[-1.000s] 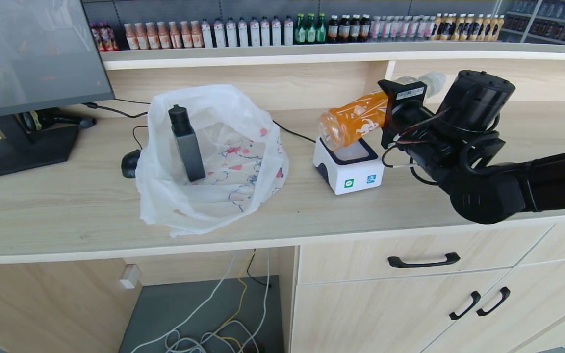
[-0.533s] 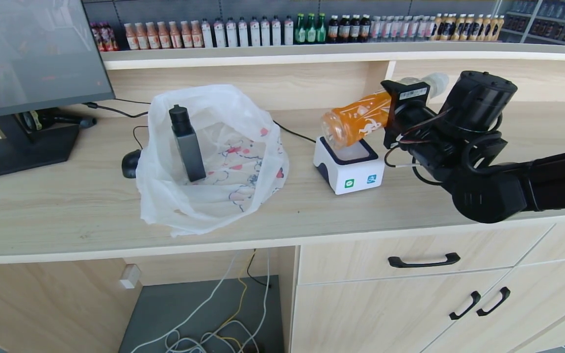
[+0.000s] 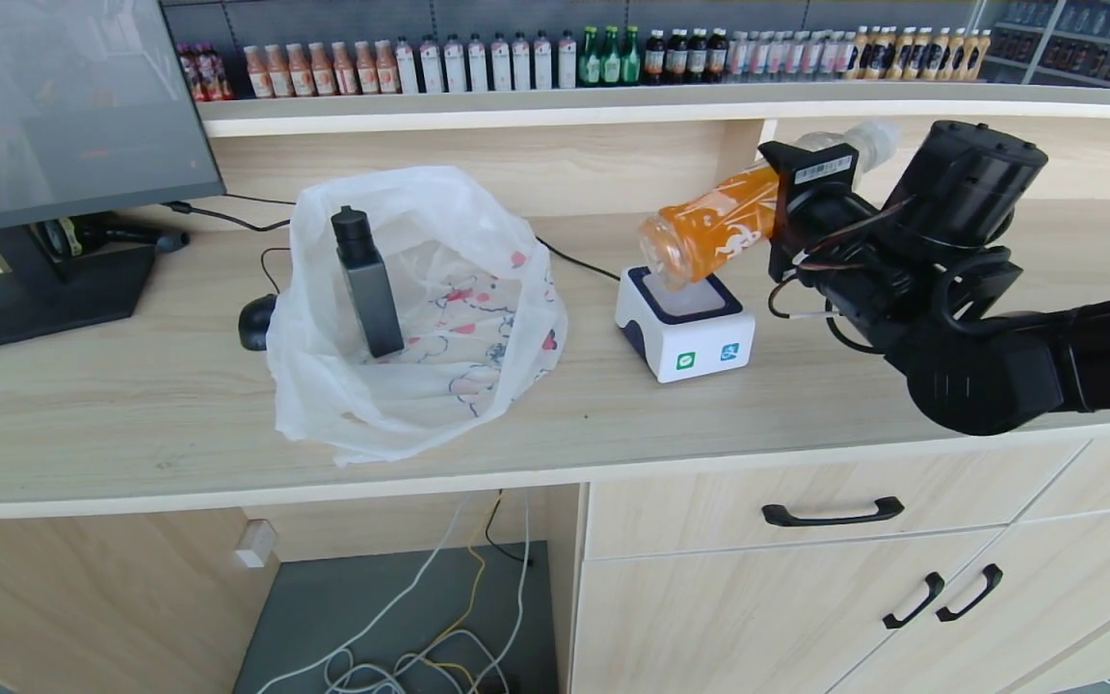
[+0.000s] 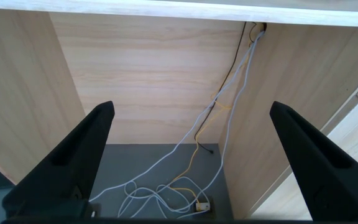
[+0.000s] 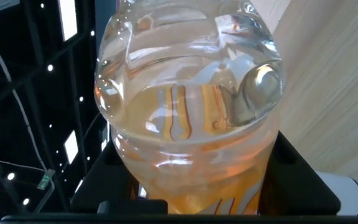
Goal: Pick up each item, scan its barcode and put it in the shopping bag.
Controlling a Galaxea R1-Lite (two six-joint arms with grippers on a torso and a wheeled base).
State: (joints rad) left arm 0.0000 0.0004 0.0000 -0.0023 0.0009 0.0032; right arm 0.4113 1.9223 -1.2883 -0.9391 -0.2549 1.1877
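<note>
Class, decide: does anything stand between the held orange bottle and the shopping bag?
Nothing visible does. Only counter, with a thin cable lying flat, separates the orange bottle over the scanner from the open shopping bag.

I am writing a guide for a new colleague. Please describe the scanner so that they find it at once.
On the wooden counter, look to the right of the white bag. The scanner stands under the low end of the tilted orange bottle held by the right claw. It alone is a small white cube with a dark-rimmed top and two coloured squares on its front.
</note>
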